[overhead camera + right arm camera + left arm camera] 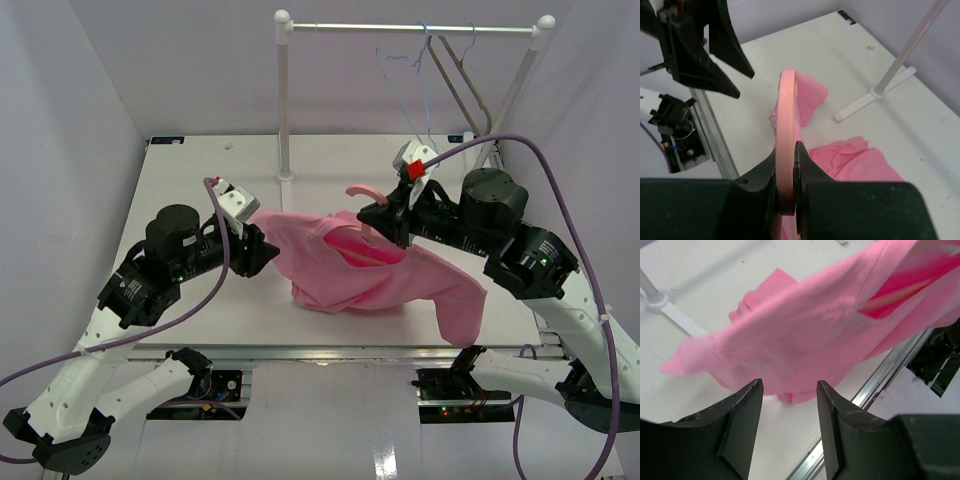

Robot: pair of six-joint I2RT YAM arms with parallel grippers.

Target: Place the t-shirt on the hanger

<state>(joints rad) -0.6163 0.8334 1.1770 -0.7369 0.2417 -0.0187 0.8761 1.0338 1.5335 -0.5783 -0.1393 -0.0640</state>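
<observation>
1. Top external view.
   - The arm bases [70, 440] lie nearest, along the lower edge.
   - The left gripper [268, 250] is held just beside the left edge of the t-shirt [370, 275]. Its jaws are released and nothing is between them.
   - The right gripper [385, 222] is clenched on the hanger [360, 192]. Only the curved hook is seen above the collar; the frame is hidden in the cloth.
   - The t-shirt is lifted at the collar over the middle of the tabletop [190, 190]. Its lower part is bunched on the surface, and one end trails toward the near right edge.
   - A rack [283, 100] is stood at the far side. A blue wire hanger [424, 100] and a grey hanger [460, 85] are hung on its rail.

2. Left wrist view.
   - The two dark fingers of the left gripper [789, 384] lie nearest, spread apart and empty.
   - The t-shirt [805, 325] is seen just beyond the tips, raised at the right and drooping to the tabletop [680, 265].
   - The rack foot [660, 302] is placed at the upper left.

3. Right wrist view.
   - The right gripper [786, 150] lies nearest, its jaws clamped on the pink curved bar of the hanger [786, 110].
   - The t-shirt [855, 160] is spread below and beyond, on the tabletop [840, 50].
   - The left gripper [742, 84] is seen at the upper left, jaws parted and clear of the cloth.
   - The rack foot [875, 97] is seen at the right.
</observation>
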